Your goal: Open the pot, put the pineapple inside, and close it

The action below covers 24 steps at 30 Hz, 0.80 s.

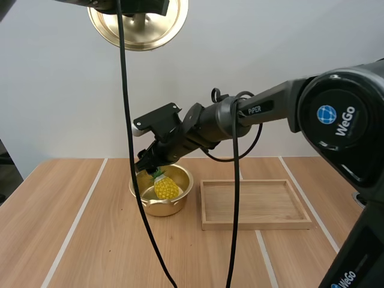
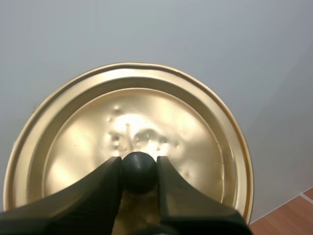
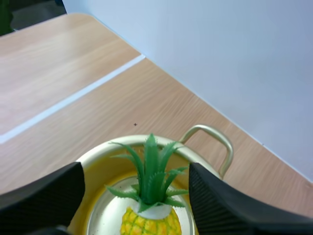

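Table (image 1: 72,240) bears tray (image 1: 258,225) beside pot (image 1: 157,209); right pincer (image 1: 151,168) spread around pineapple (image 1: 166,187), left pincer (image 2: 138,164) clamping lid (image 2: 195,127).

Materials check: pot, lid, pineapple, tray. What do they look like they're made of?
Pot: thin metal, gold-toned and shiny, with bright reflections on its wall.
Lid: the same gold metal, glossy, with small dents near the middle. Its knob looks like matte black plastic.
Pineapple: probably soft plastic or rubber, with a bumpy yellow body and green leaves.
Tray: light wood, visible grain, matte.
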Each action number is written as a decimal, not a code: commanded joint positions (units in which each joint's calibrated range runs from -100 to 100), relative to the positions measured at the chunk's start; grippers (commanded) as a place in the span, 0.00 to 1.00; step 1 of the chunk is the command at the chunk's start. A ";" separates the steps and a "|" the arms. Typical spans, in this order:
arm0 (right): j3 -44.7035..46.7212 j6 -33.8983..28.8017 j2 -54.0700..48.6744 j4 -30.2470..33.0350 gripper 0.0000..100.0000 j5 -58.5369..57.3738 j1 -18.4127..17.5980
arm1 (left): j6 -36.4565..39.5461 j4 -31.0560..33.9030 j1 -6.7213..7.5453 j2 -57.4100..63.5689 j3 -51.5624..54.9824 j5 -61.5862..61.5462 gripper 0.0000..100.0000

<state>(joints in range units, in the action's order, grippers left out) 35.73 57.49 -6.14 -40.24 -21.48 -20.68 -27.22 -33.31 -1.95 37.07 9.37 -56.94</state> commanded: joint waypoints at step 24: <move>-0.38 -8.04 -28.87 2.40 1.00 -5.34 18.79 | 0.40 -0.34 0.16 0.50 -0.59 1.96 0.00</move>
<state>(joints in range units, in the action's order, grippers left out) 35.73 53.56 -27.62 -38.31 -19.02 -11.56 -27.22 -33.31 -1.95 37.07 9.37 -56.94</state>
